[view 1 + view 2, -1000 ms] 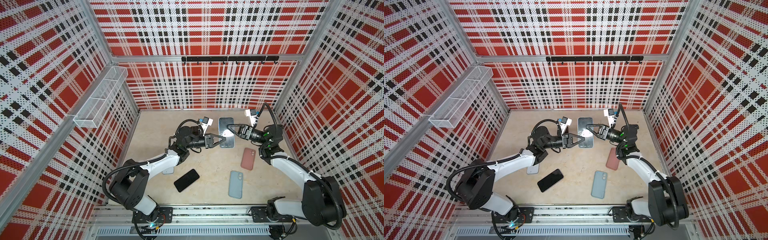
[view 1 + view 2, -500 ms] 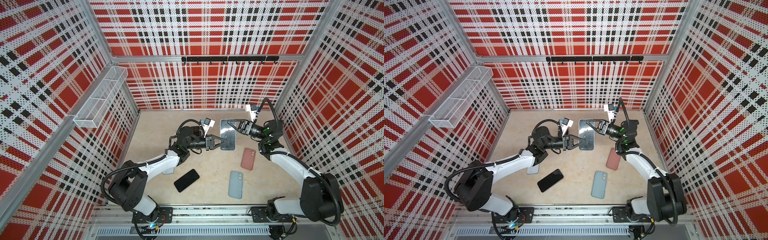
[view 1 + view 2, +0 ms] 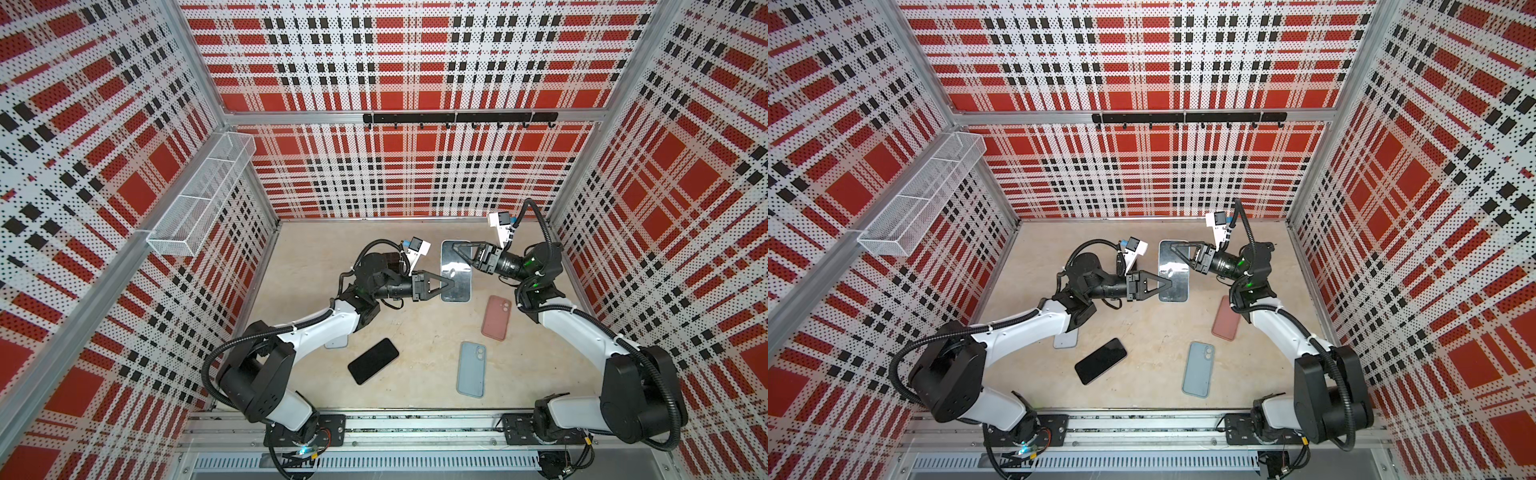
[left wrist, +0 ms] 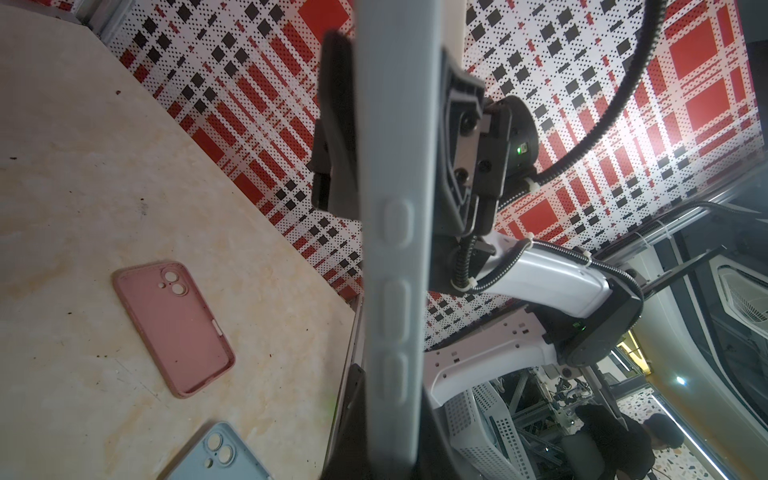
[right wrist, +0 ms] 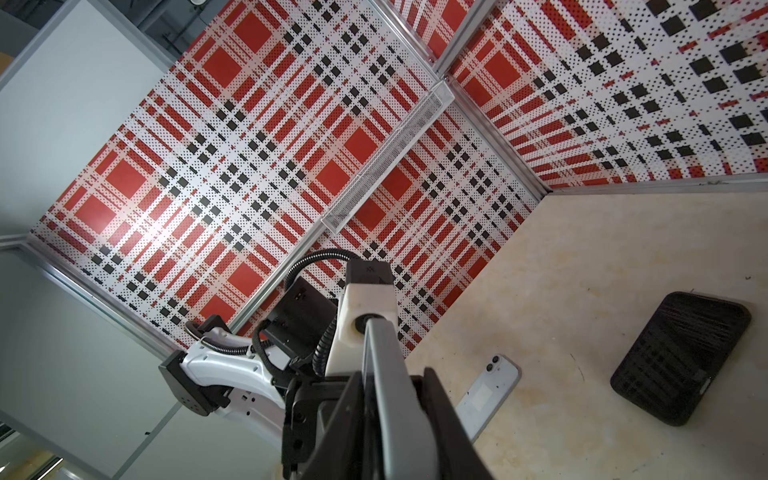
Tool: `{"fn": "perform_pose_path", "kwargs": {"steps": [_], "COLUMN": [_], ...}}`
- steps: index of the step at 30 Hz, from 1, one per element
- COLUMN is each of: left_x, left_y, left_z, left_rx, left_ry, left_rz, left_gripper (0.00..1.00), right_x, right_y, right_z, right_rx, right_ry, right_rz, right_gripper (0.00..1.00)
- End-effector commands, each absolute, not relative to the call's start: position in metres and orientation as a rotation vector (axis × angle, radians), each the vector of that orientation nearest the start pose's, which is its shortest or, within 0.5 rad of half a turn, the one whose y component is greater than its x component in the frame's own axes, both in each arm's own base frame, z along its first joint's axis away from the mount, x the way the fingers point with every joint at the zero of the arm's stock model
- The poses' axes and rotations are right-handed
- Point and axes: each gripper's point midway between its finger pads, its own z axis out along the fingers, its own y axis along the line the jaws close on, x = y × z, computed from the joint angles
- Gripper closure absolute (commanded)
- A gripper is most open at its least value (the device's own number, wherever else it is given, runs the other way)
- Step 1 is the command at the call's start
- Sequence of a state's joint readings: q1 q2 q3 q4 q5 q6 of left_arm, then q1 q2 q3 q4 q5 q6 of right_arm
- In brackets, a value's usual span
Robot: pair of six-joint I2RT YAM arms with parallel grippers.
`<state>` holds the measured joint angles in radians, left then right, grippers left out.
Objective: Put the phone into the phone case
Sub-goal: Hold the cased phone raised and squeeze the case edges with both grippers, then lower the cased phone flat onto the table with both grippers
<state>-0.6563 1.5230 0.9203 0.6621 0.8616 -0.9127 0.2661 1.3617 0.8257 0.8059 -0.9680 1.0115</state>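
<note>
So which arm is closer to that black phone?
Left. The left arm passes close by the black phone; the right arm is across the table, its fingers on the raised grey case.

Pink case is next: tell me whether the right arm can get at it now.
Likely not yet: the right pincer is still closing on the phone held by the left pincer. The pink case itself lies uncovered nearby.

Both top views – mounted high above near edge, tilted steeply down; whole tabletop (image 3: 424, 332) in frame, pictures nearly identical. Left wrist camera – very close behind grey case (image 4: 395, 249) edge, looking toward right arm (image 4: 552, 282); shares pink case (image 4: 174, 328), blue case (image 4: 220, 453) with top views. Right wrist camera – equally close, looking toward mesh basket (image 5: 388, 156); shares black phone (image 5: 681, 357) with them.
</note>
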Motion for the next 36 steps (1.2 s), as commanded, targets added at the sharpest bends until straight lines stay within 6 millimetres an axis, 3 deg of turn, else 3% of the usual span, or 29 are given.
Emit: {"fn": "perform_pose_path", "kwargs": {"steps": [1, 8, 12, 14, 18, 22, 28, 36], "left_x": [0.265, 0.269, 0.27, 0.27, 0.277, 0.294, 0.31, 0.311], "left_y": [-0.362, -0.367, -0.366, -0.364, -0.354, -0.342, -0.348, -0.366], "left_z": [0.343, 0.348, 0.348, 0.35, 0.356, 0.367, 0.377, 0.371], "left_rx": [0.595, 0.594, 0.589, 0.585, 0.565, 0.539, 0.555, 0.571], "left_ry": [1.63, 1.614, 1.61, 1.604, 1.579, 1.555, 1.529, 1.541], "left_rz": [-1.79, -1.816, -1.813, -1.807, -1.771, -1.718, -1.689, -1.71], "left_gripper": [1.0, 1.0, 0.88, 0.72, 0.52, 0.44, 0.45, 0.7], "right_x": [0.305, 0.302, 0.305, 0.306, 0.307, 0.304, 0.298, 0.295], "right_y": [0.243, 0.242, 0.242, 0.242, 0.242, 0.243, 0.243, 0.241], "right_z": [0.34, 0.338, 0.343, 0.345, 0.347, 0.344, 0.34, 0.337], "right_rx": [-0.47, -0.45, -0.443, -0.442, -0.442, -0.46, -0.462, -0.446], "right_ry": [1.57, 1.561, 1.558, 1.557, 1.566, 1.585, 1.588, 1.584], "right_rz": [1.636, 1.62, 1.612, 1.608, 1.599, 1.603, 1.631, 1.638], "right_gripper": [0.76, 0.9, 0.97, 0.99, 1.0, 1.0, 1.0, 1.0]}}
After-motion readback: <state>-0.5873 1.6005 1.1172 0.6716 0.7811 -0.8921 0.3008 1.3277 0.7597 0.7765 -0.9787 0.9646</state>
